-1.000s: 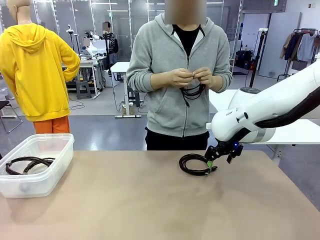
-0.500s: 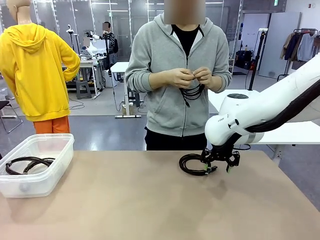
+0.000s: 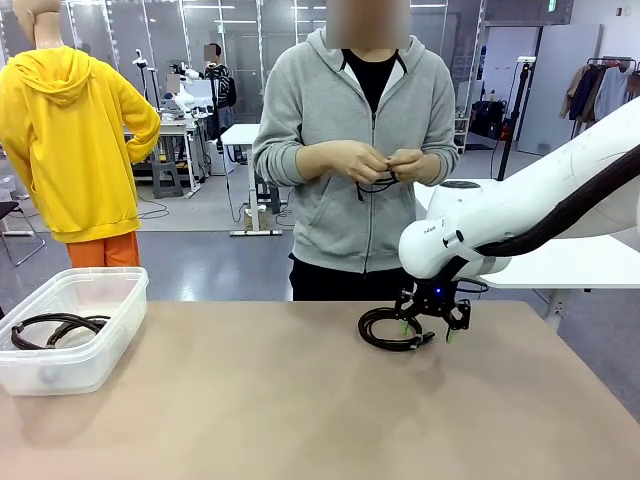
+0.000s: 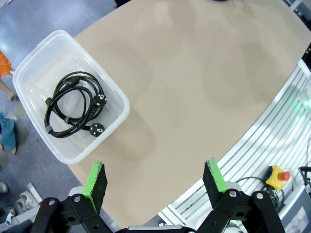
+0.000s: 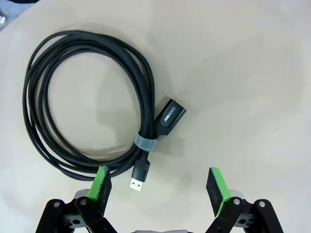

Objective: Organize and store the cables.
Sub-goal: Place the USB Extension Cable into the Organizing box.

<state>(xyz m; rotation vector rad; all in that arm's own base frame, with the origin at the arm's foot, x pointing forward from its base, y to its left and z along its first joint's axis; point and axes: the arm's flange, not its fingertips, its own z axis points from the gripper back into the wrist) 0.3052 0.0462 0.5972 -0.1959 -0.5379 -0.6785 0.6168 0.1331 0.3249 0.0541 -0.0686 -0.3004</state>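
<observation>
A coiled black cable (image 5: pixel 146 97) lies flat on the tabletop (image 5: pixel 243 73), upper left in the right wrist view. Its USB tip (image 5: pixel 138 182) reaches between the wide-open, empty fingers of the right end effector (image 5: pixel 158 172). The right arm (image 3: pixel 520 215) enters from the front view's right, wrist pointing down.

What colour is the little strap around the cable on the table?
Grey strap on a black cable; right wrist view shows it best.

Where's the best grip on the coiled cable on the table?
Probably the grey tie band, where the strands of the coiled cable bunch. It lies flat, so bring the open right tool straight down, one finger inside the loop, one outside.
</observation>
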